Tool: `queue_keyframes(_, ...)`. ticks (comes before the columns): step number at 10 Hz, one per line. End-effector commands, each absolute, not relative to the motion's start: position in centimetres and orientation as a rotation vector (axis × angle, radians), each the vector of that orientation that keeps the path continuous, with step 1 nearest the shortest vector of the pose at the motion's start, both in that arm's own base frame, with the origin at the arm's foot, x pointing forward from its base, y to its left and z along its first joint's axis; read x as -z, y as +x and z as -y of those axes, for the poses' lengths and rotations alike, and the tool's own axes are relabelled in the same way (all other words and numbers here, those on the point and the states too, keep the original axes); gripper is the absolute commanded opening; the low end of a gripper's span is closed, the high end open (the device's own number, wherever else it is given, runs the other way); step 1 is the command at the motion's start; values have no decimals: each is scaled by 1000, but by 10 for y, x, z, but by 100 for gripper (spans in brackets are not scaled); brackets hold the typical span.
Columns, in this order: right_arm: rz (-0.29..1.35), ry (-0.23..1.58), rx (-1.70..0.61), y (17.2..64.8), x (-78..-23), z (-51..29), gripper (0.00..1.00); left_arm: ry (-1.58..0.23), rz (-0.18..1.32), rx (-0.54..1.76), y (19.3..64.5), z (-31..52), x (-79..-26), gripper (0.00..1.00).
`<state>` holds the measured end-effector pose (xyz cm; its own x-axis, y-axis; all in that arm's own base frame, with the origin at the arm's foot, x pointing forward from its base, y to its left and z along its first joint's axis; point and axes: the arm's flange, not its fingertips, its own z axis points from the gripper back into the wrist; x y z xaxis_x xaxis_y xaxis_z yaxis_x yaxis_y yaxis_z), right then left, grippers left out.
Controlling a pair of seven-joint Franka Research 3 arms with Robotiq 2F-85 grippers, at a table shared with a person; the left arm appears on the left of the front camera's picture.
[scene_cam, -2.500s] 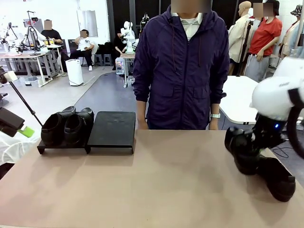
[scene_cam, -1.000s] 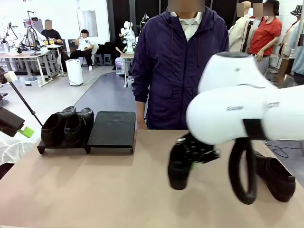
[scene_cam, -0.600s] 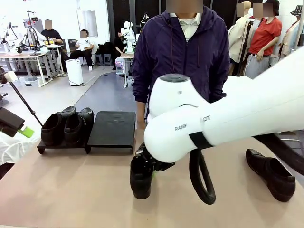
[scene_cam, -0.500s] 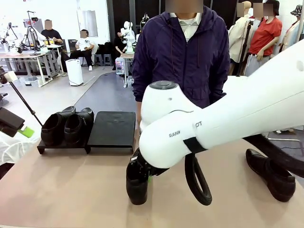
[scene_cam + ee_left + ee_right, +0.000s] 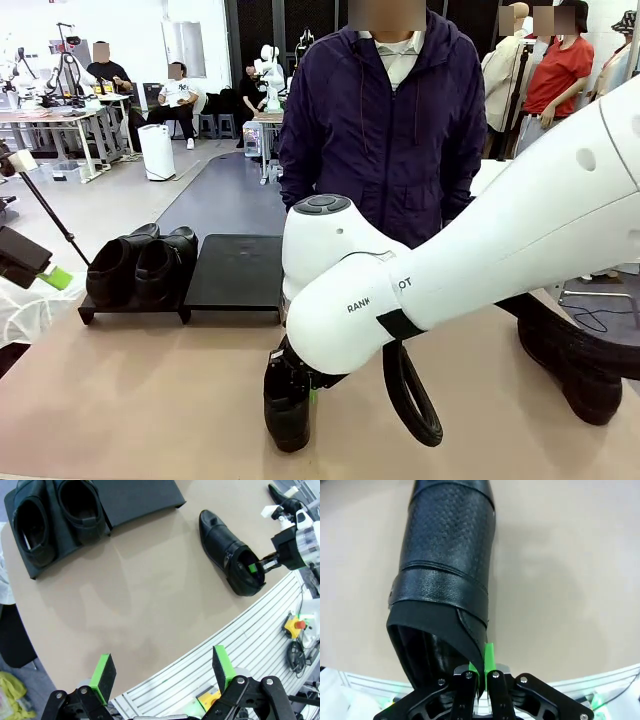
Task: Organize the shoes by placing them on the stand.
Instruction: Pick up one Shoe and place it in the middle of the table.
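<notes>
- At the near edge of the table (image 5: 120, 400), the right gripper (image 5: 486, 656) is pinching the heel rim of a black shoe (image 5: 445, 575). Its green pads are pressing tight on the leather, one finger inside the opening and one outside.
- That gripped shoe is sitting low over the tabletop, right by the front edge, toe pointing away from the gripper. From here I can't tell if the sole is actually touching the surface.
- The big white right arm (image 5: 450, 270) is sweeping in from the right, across the middle of the table.
- On the left, the left gripper (image 5: 163, 667) is hanging high above the near corner, fingers spread wide and gripping nothing.
- Over to the right, another shoe (image 5: 590, 385) is lying on the table, well apart from the gripped one and partly hiding behind the right arm.
- Farther back on the left, the stand (image 5: 236, 268) is sitting near the far edge, and a pair of shoes (image 5: 112, 270) is resting side by side on its left half.
- Beyond the far edge, a person (image 5: 385, 130) in a dark purple jacket is standing and facing the table, arms hanging down.
</notes>
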<state>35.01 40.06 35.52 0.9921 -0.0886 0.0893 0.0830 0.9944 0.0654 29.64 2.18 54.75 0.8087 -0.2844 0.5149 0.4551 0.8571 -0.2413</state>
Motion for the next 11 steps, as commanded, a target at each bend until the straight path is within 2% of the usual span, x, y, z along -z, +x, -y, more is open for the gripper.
queue_keyframes(1,93,63,67,346,-356,-404,0,-358,477,400,294,-22,-547,100)
queue_keyframes(5,87,57,78,347,-352,-402,0,-358,477,400,294,-22,-547,100)
queue_keyframes(6,100,57,74,345,-351,-402,59,-358,477,400,294,-22,-547,100)
queue_keyframes(7,99,54,65,344,-352,-401,100,-358,477,400,294,-22,-547,100)
queue_keyframes(11,113,66,83,345,-365,-387,100,-358,477,400,294,-22,-547,100)
